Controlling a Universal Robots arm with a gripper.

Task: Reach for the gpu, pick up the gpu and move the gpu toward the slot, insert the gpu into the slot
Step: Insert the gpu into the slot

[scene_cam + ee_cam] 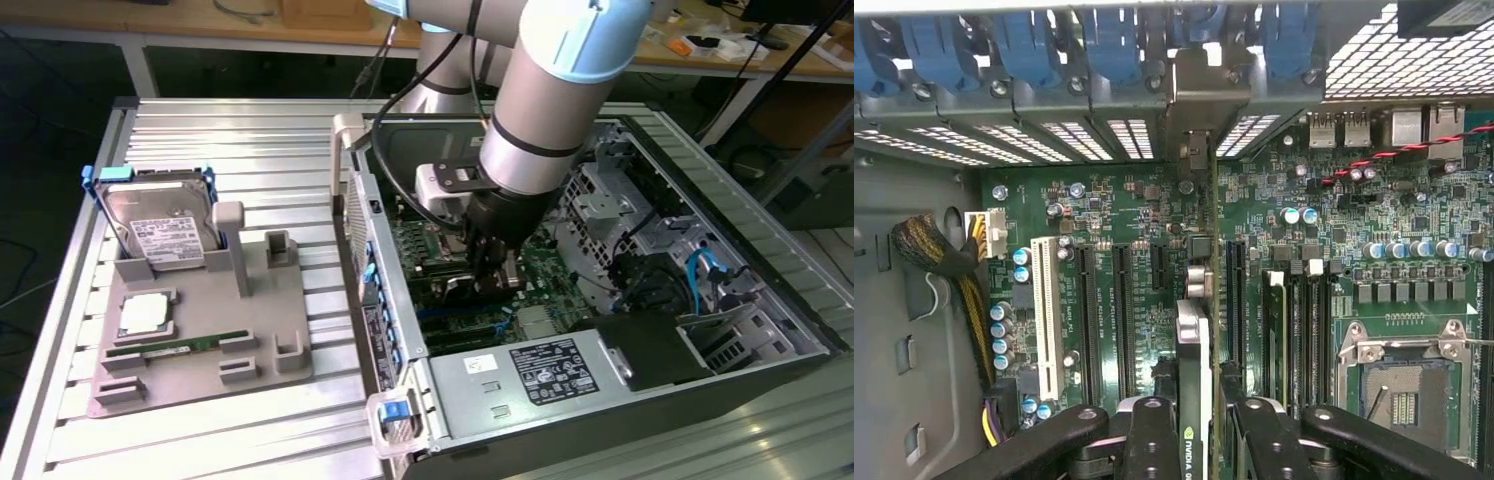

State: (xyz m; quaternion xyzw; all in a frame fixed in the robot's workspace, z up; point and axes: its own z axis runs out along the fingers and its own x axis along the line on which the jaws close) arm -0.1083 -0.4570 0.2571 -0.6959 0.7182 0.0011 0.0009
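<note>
1. One arm reaches down into the open computer case, which lies on its side at the exterior view's right, on a ribbed metal table.
2. The gripper is low over the green motherboard, near the middle of the case.
3. Its two black fingers are drawn in narrow, clamped on the two faces of the gpu.
4. The gpu stands on edge between them, thin side toward the wrist camera, running straight along the board toward a row of blue clips at the case wall.
5. The slot, a long dark strip with a bluish tint, lies just beside the card's edge in the wrist view and parallel to it.
6. Whether the card's lower edge is in that groove cannot be told, since the card hides the board beneath it.
7. A white slot and two black ones lie on the card's other side.
8. An empty processor socket sits well apart from the card.
9. At the exterior view's left, a grey fixture holds a hard drive upright and a green memory stick lying flat.
10. The power supply sits at the case's near end.
</note>
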